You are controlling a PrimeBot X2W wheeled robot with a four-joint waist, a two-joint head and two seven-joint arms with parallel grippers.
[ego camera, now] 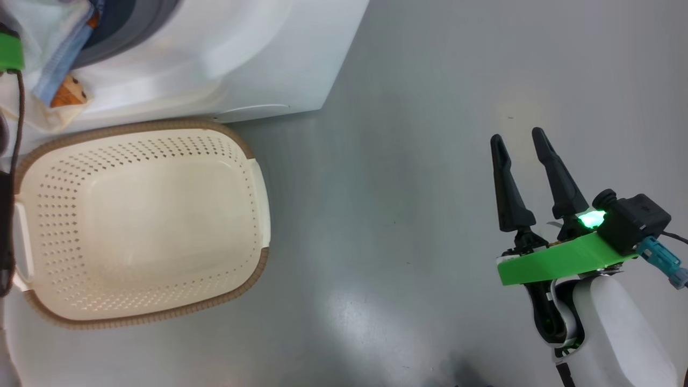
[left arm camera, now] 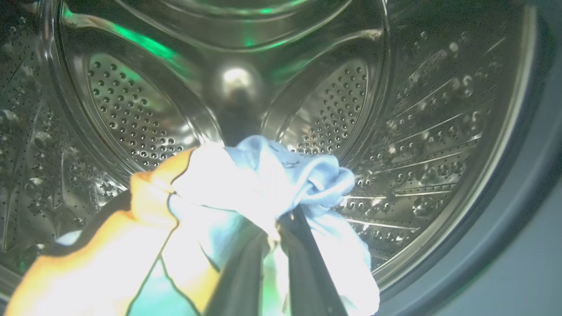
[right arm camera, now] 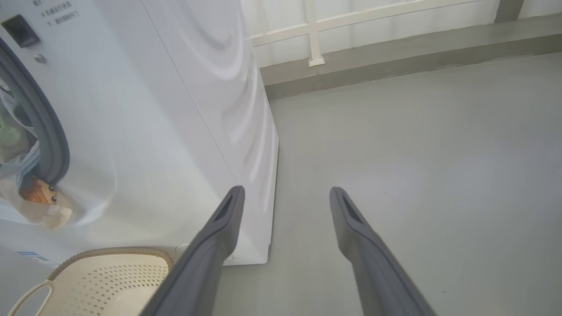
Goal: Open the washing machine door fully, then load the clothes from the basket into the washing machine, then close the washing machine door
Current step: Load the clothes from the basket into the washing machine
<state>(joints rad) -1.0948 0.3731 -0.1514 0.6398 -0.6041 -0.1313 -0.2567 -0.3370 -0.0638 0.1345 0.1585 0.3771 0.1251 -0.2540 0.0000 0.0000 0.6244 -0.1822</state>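
Steel drum (left arm camera: pixel 140 114), blue clothes (left arm camera: pixel 263 175) seemingly partway in, left gripper (left arm camera: pixel 279 224) pinching them, right gripper (ego camera: pixel 517 134) wide, unladen

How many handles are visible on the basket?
2. One handle is on the basket's right side in the head view; the other is on its left side, at that view's left edge. None seems hidden.

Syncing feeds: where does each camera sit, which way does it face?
Head: looks down on the basket and washing machine; open right gripper lower right.
Left wrist: looks into the drum; left gripper shut on the clothes.
Right wrist: faces the washing machine's side and floor; fingers apart.
Shared: head and right wrist show the basket.
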